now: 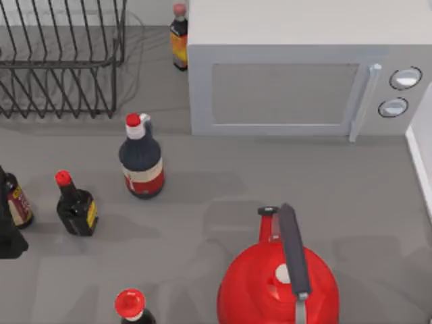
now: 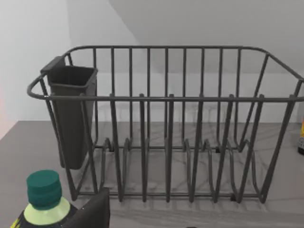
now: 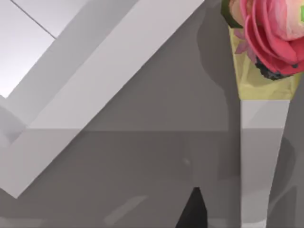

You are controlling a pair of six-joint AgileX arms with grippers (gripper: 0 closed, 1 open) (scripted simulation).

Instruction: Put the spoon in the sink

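The spoon is out of view. A white raised rim runs along the table's right edge; it looks like the sink's edge, and the right wrist view shows the same white rim close up. A dark part of my left arm sits at the table's left edge, among the bottles. A dark piece of my left gripper faces the wire dish rack. A dark piece of my right gripper hovers over grey counter near the white rim.
Back left stands the dish rack with a dark cutlery cup. A white microwave fills the back right. Several dark sauce bottles stand at the left. A red round vessel with a dark handle sits at the front. A pink flower stands in a white vase.
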